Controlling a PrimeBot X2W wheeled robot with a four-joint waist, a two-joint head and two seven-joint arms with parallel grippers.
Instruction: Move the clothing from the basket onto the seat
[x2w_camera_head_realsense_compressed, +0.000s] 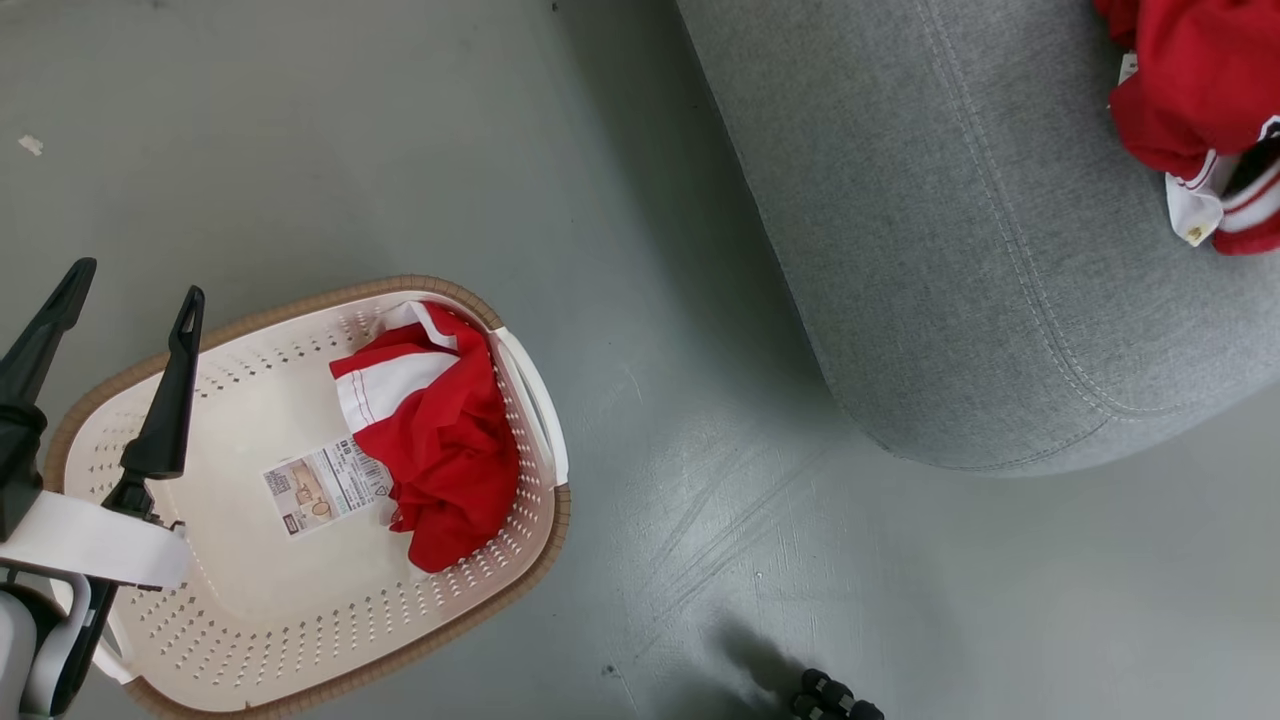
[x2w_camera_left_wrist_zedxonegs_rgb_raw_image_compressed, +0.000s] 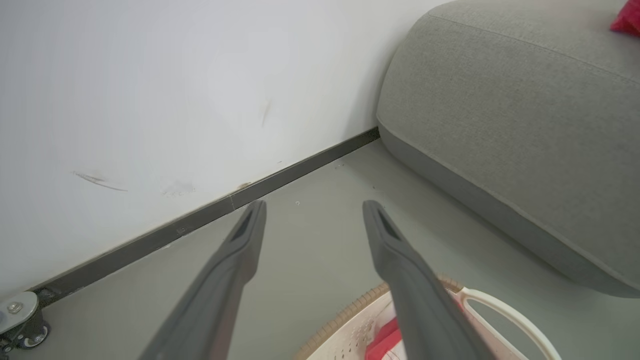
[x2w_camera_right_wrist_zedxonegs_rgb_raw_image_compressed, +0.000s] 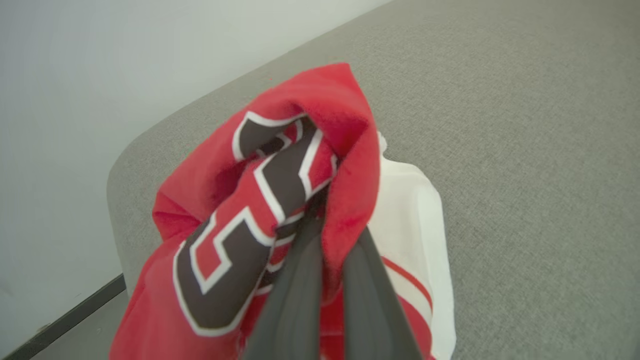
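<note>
The right gripper (x2w_camera_right_wrist_zedxonegs_rgb_raw_image_compressed: 327, 235) has its two fingers pressed together on a fold of the red jersey (x2w_camera_right_wrist_zedxonegs_rgb_raw_image_compressed: 260, 200), pinching it over the single grey seat (x2w_camera_right_wrist_zedxonegs_rgb_raw_image_compressed: 525, 150). Whether the cloth rests on the cushion I cannot tell. The left gripper (x2w_camera_head_realsense_compressed: 133, 288) hangs spread wide and empty above the left side of the one basket (x2w_camera_head_realsense_compressed: 250, 640), which stands on the floor (x2w_camera_head_realsense_compressed: 300, 150) apart from the seat. There are two garments in all: the jersey at the seat and one red-and-white garment (x2w_camera_head_realsense_compressed: 440, 440) bunched against the basket's right wall, partly covering the barcode label (x2w_camera_head_realsense_compressed: 320, 488).
</note>
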